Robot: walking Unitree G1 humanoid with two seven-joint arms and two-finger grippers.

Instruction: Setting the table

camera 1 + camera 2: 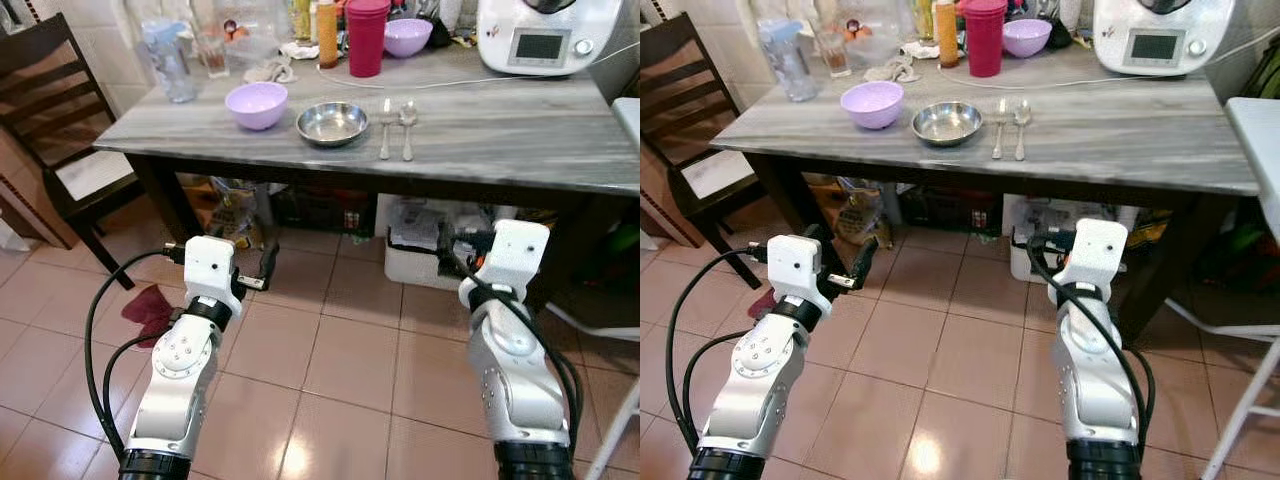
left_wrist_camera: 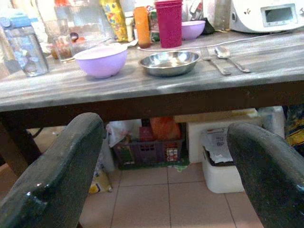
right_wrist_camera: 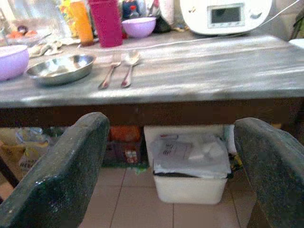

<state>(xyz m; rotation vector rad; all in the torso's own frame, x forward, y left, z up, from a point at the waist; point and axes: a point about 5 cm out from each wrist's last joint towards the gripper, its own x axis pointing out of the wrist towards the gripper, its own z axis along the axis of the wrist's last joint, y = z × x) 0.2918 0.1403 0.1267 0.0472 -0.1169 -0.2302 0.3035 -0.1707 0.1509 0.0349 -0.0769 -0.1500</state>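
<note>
On the grey table [image 1: 500, 130] a lilac bowl [image 1: 257, 104] and a steel bowl [image 1: 332, 123] stand side by side near the front edge. A fork [image 1: 385, 128] and a spoon [image 1: 407, 125] lie parallel just right of the steel bowl. Farther back stand stacked magenta cups [image 1: 367, 37] and a second lilac bowl [image 1: 407, 37]. My left gripper [image 2: 164, 180] is open and empty, held short of the table's edge in front of the lilac bowl. My right gripper [image 3: 173, 175] is open too, a little above table height in front of the table, holding nothing.
A white kitchen appliance [image 1: 545, 35] sits at the table's back right; jars and an orange bottle [image 1: 327, 35] crowd the back. A dark chair [image 1: 60, 120] stands at the left. Under the table are a white bin [image 1: 415, 255] and boxes. A red cloth [image 1: 150, 310] lies on the tiles.
</note>
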